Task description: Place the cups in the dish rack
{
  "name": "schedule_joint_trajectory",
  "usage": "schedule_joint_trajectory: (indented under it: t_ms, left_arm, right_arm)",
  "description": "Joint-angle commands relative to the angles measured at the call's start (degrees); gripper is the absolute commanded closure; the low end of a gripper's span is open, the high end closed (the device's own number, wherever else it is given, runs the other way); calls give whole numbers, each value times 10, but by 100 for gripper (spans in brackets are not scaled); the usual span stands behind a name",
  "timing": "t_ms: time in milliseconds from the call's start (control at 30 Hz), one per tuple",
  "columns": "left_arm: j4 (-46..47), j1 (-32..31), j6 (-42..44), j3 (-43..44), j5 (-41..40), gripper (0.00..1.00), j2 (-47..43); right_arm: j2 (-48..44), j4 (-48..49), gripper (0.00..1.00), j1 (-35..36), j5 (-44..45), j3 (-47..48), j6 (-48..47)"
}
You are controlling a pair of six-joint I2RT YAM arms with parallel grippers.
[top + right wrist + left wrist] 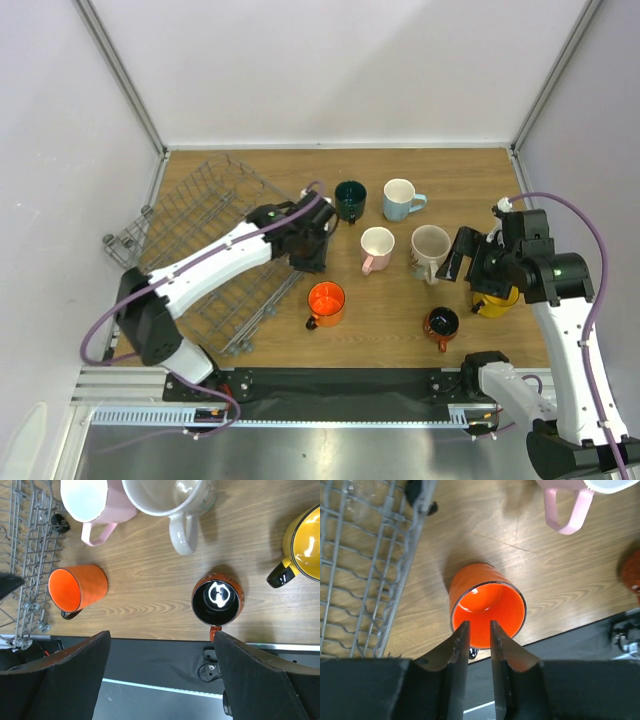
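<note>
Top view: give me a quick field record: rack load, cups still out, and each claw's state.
rack: dish rack on the left of the table, no cup seen in it
cups on table: seven: dark green cup, light blue cup, pink cup, cream cup, orange cup, red-and-black cup, yellow cup
left claw: narrowly parted, empty, aimed at the orange cup, apart from it
right claw: wide open, empty, over the table's right side
</note>
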Motion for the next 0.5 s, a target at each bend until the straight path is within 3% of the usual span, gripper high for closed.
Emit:
schedule_joint_trajectory:
  t_ms: [0, 167, 300, 367, 467]
  left_arm:
    - [-7, -35, 16, 47, -16, 73, 24]
    - [15, -61, 27, 44, 18, 55, 63]
    - [19, -84, 33, 38, 24, 52, 87]
    - [22, -90, 34, 38, 25, 41, 97]
    - [25, -95, 33, 36, 23, 38, 115]
  right_arm:
    - [-14, -3, 8, 4, -16, 11, -8]
    - [-32, -20, 7, 3, -8, 13, -13]
    - [-46, -29, 7, 3, -6, 11, -12]
    - [-50, -31, 7, 3, -12, 11, -10]
    - [-55, -32, 7, 3, -15, 15, -3]
